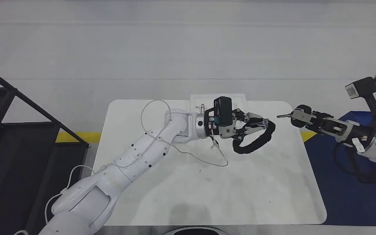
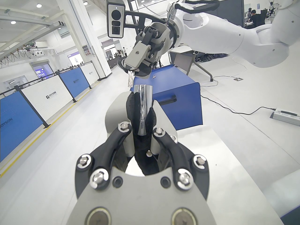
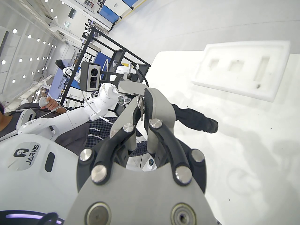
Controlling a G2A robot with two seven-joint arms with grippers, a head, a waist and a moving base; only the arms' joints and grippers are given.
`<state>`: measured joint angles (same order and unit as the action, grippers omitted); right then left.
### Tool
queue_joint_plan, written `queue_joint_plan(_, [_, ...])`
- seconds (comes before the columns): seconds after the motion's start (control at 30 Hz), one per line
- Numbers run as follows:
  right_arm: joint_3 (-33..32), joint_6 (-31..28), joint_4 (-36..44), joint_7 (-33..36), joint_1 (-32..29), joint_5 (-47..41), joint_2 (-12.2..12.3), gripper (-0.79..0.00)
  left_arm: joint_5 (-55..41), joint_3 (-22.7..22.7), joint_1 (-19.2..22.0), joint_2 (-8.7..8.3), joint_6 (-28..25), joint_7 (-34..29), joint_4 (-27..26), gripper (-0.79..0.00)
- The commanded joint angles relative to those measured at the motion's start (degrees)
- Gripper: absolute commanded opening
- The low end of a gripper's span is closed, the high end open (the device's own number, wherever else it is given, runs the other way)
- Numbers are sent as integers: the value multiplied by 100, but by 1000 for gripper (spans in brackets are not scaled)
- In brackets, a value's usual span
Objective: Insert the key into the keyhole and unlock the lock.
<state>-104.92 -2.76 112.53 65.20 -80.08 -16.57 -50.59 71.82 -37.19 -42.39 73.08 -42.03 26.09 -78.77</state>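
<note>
A: The key point(image 2: 130, 80) is pinched in the jaws of the right gripper point(image 2: 137, 68), just short of the lock point(image 2: 143, 94). The lock is clamped in the jaws of the left gripper point(image 2: 141, 115), above the tabletop point(image 1: 176, 194). Risk?

B: Misalignment is judged likeliest. The blade could be jammed beside the keyhole point(image 3: 121, 99), or the key levered out of its thin grip. The lock could be spun by the turning torque.

A: Pose?

B: Both arms are stretched toward each other, wrists faced head-on.

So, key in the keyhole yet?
Out. The key in the right gripper is apart from the cable lock in the left gripper.
</note>
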Motion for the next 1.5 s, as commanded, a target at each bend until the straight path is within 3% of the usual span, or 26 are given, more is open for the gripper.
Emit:
queue_joint_plan(0.0, [18,9,23,-102,-27,43,-3,-785,-77,-26,-87,-1,111,-83,55,-785])
queue_joint_plan(0.3, [-49,169,514,-105,-128,653,55,-785,-434,-55,-214,130,642,-707,316,-785])
queue_joint_plan(0.7, [-131,604,1299,-385,-506,2035,122,-785,425,535,1,567,1528,-52,889,-785])
queue_joint_plan(1.03, [21,697,1318,-406,-548,2513,161,-785,752,661,115,779,1548,181,1218,-785])
queue_joint_plan(1.47, [197,762,1246,-333,-385,2672,206,-785,1066,597,110,915,1562,314,1441,-785])
